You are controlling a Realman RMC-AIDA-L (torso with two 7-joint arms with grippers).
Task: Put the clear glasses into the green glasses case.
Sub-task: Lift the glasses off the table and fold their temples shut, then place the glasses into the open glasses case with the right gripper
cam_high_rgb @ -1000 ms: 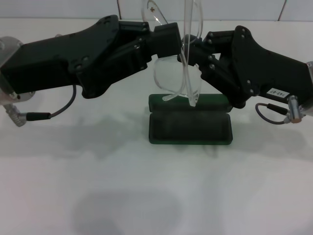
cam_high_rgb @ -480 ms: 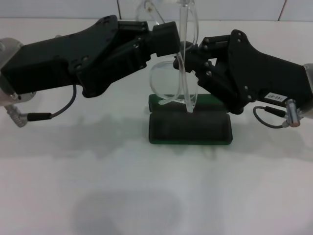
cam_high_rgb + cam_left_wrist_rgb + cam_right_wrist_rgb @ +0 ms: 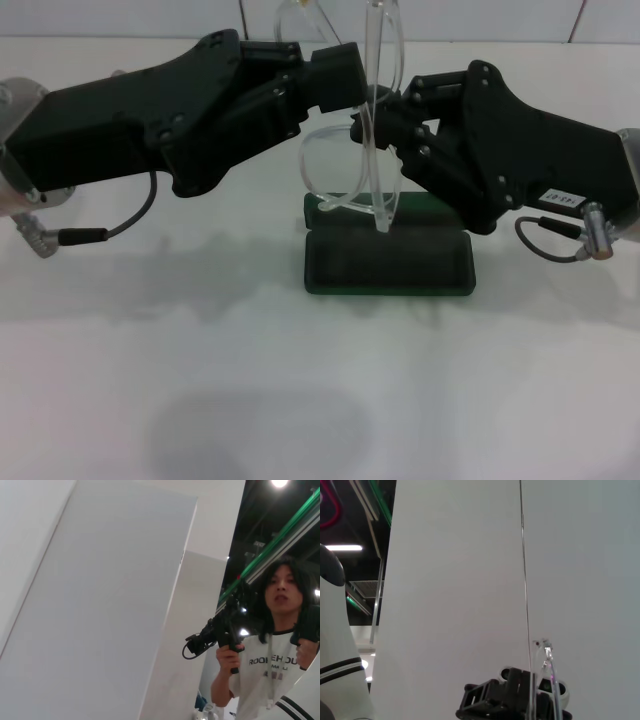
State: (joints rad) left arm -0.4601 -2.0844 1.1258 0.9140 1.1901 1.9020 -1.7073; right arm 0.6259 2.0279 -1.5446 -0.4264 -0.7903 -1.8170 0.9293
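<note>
The clear glasses (image 3: 345,170) hang upright in the air over the green glasses case (image 3: 388,262), one temple arm (image 3: 377,110) standing vertical. My right gripper (image 3: 382,118) comes in from the right and is shut on the frame by that arm. From the left, my left gripper (image 3: 335,78) reaches the glasses' upper part at the same height. The case lies open on the white table, its lid (image 3: 325,208) folded back behind the base. A clear temple tip (image 3: 550,677) shows in the right wrist view.
White table (image 3: 320,400) all around the case, with a white wall behind. Both black forearms span the width above the table. A cable (image 3: 100,236) hangs under the left arm and another (image 3: 545,240) under the right.
The right gripper has shifted slightly left with the glasses, so the lens now sits a little farther left over the case. The left arm has stayed put.
</note>
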